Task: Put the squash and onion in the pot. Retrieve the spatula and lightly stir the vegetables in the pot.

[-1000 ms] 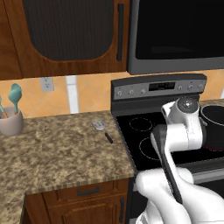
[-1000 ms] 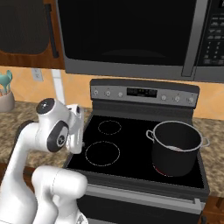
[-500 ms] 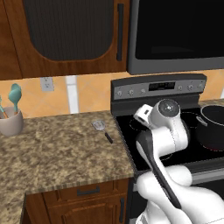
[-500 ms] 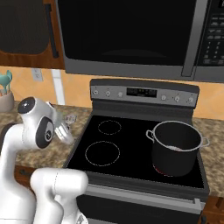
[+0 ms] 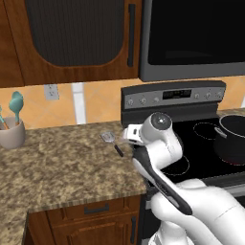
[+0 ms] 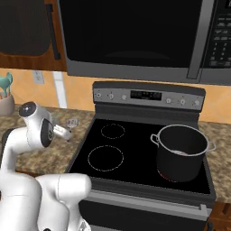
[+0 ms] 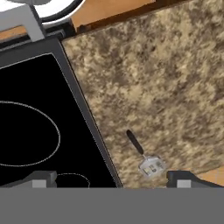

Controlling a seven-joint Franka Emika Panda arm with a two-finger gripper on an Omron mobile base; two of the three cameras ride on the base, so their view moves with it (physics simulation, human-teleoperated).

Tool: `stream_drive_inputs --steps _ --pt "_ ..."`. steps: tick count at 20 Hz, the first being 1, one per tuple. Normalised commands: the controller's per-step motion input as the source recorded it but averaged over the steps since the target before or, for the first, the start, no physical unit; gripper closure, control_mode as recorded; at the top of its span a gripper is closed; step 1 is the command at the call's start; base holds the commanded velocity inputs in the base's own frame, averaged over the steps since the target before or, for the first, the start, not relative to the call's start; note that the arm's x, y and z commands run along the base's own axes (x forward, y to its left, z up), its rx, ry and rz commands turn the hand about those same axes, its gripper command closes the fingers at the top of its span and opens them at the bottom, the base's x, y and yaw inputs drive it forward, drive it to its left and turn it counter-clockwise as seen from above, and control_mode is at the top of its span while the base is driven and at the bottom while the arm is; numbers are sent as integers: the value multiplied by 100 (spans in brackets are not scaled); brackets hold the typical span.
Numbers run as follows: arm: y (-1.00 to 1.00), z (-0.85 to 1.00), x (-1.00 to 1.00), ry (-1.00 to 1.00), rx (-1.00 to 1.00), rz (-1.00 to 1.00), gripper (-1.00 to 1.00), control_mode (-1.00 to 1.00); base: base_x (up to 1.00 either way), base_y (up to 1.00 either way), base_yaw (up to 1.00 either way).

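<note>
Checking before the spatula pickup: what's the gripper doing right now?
Gripper: open, holding nothing, above the spatula lying on the counter.

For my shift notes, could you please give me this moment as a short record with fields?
spatula: lies flat on the counter left of the stove, untouched
gripper: open, above the counter near the spatula
fingers: spread wide, nothing between them
pot: on the stove's front right burner
pot contents: something pale at the bottom; squash and onion cannot be told apart
utensil cup: at the counter's far left, holding teal utensils
</note>
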Motion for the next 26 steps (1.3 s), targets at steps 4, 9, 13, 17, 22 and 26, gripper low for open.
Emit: stream_drive_inputs --steps 4,9,13,17,22,26 --pt "48 -44 55 11 -19 31 -100 -100 0 0 0" --pt "33 -58 63 18 -15 15 -100 -100 0 0 0" --pt "17 -32 67 18 -10 4 -100 -100 0 0 0" --pt "4 -37 41 14 -11 1 -100 -100 0 0 0" --pt "0 -42 13 4 -10 0 -100 -100 0 0 0" --pt "0 -43 11 0 -1 5 -100 -100 0 0 0"
